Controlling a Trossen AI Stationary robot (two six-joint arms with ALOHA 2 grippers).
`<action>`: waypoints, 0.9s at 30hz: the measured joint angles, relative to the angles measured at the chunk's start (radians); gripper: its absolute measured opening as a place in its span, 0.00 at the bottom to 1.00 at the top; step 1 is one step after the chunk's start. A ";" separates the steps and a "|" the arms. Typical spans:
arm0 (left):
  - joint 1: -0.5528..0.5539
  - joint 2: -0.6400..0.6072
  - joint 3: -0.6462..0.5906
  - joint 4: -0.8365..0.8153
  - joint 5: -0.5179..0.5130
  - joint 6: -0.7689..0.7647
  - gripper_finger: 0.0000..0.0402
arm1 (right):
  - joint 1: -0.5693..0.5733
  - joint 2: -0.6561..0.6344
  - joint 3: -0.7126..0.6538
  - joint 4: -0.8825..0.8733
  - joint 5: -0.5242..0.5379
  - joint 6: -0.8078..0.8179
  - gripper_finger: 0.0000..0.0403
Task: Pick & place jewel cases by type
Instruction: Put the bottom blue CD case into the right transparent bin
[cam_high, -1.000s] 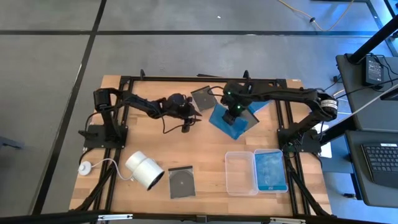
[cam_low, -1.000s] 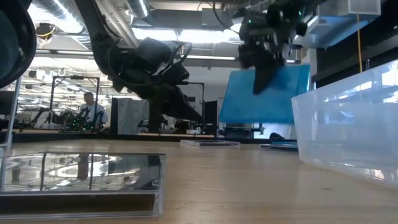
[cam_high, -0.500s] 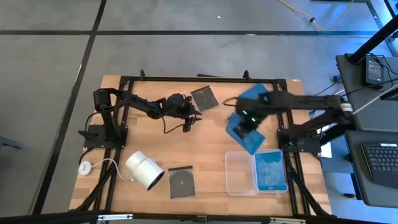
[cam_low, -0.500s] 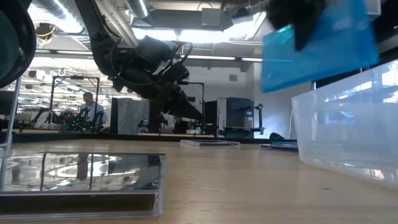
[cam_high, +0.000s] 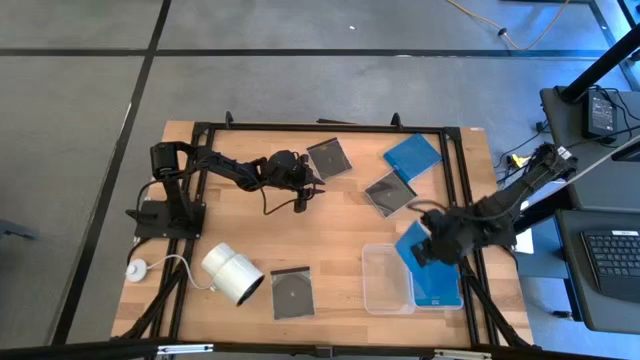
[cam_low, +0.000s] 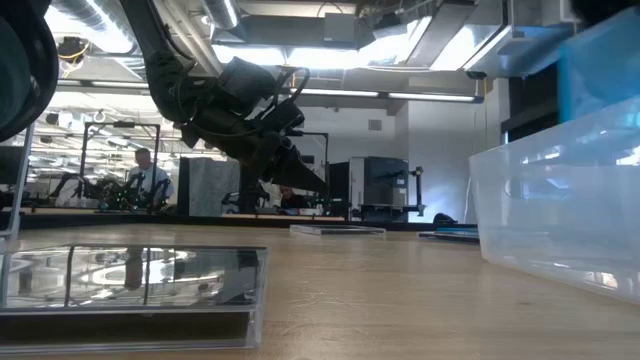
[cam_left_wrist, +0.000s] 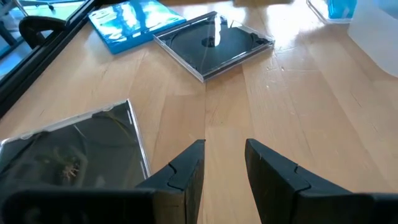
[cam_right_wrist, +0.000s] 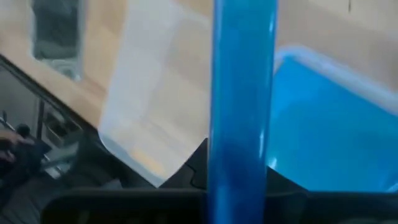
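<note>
The right hand (cam_high: 432, 247) is pinching a blue jewel case (cam_high: 412, 243) edge-on and carrying it above the two clear trays (cam_high: 386, 292) at the near right of the tabletop (cam_high: 330, 240). In the right wrist view the case (cam_right_wrist: 242, 93) is running straight out between the pressed fingers as a thin blue bar, with another blue case (cam_right_wrist: 329, 124) already lying in the tray beneath. Holding it by one edge is probably what will let it drop flat onto that one, so the blues are gathering in the right-hand tray (cam_high: 437, 273) while the left-hand tray is showing no case yet.

The left hand (cam_high: 303, 190) is waiting low over the far left of the tabletop, its fingers (cam_left_wrist: 186, 171) standing slightly apart and gripping nothing (likely poised for the dark cases). A dark case (cam_left_wrist: 74, 152) is lying just beside those fingers, and a second dark one (cam_left_wrist: 214, 43) is sitting farther ahead, next to a blue case (cam_left_wrist: 134, 22) near the far edge. A third dark case (cam_high: 291, 291) is resting at the near edge beside the white cylinder (cam_high: 233, 274).
</note>
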 joint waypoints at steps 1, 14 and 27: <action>0.000 0.000 0.000 0.000 0.000 -0.004 0.28 | 0.028 0.000 -0.008 0.007 0.001 0.019 0.07; 0.000 0.000 0.000 -0.004 0.001 -0.101 0.28 | 0.369 -0.013 0.001 -0.158 0.194 0.473 0.07; 0.000 -0.001 0.000 0.004 0.001 -0.104 0.28 | 0.441 0.157 0.001 -0.159 0.269 0.602 0.07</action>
